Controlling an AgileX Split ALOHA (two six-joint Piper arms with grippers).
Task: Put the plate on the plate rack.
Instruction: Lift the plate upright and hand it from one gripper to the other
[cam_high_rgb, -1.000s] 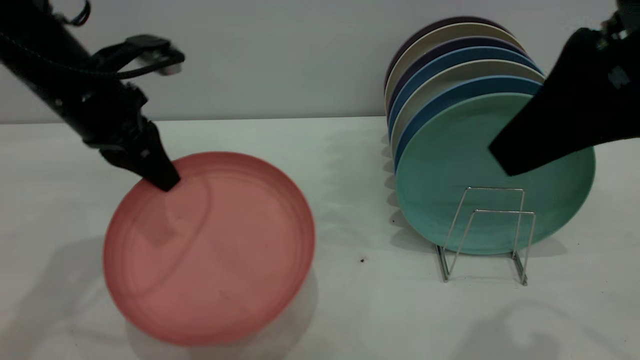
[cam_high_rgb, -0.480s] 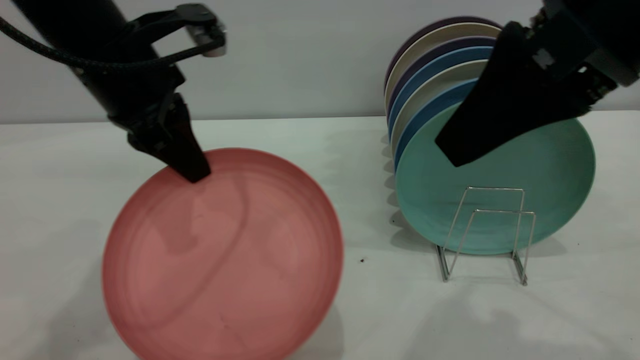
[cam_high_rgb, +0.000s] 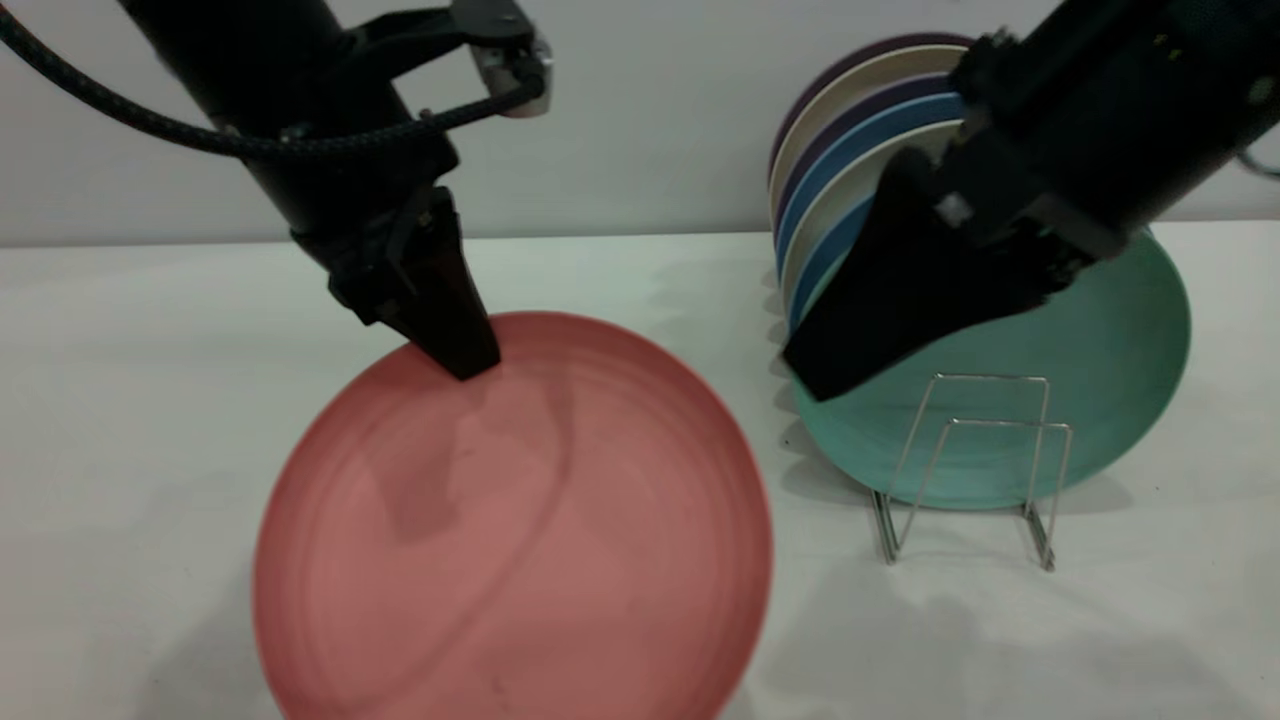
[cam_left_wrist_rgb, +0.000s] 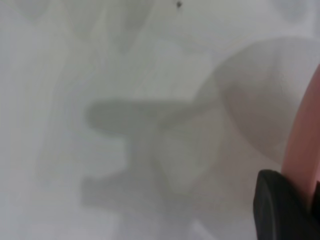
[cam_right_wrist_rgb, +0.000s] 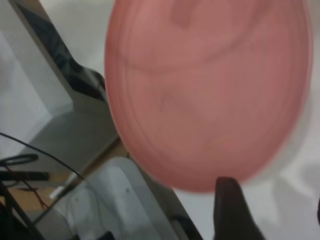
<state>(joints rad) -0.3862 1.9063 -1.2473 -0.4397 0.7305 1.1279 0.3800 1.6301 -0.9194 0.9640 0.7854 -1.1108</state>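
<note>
The salmon-pink plate (cam_high_rgb: 520, 540) hangs tilted above the table at front centre-left. My left gripper (cam_high_rgb: 460, 360) is shut on its upper rim; in the left wrist view one dark finger (cam_left_wrist_rgb: 280, 205) lies against the plate's edge (cam_left_wrist_rgb: 304, 145). My right gripper (cam_high_rgb: 820, 375) is open and empty, in front of the racked plates, its tip a short way right of the pink plate. The right wrist view shows the plate (cam_right_wrist_rgb: 210, 90) just beyond that gripper (cam_right_wrist_rgb: 272, 192). The wire plate rack (cam_high_rgb: 975, 460) stands at the right, its two front loops free.
Several plates stand upright in the rack, the mint-green plate (cam_high_rgb: 1100, 370) foremost, with blue, cream and purple ones behind it. A grey wall runs along the table's far edge. A small dark speck lay on the table between plate and rack.
My left gripper has carried the pink plate to the right, toward the rack. My right gripper has swung left and down, from in front of the green plate toward the pink plate.
</note>
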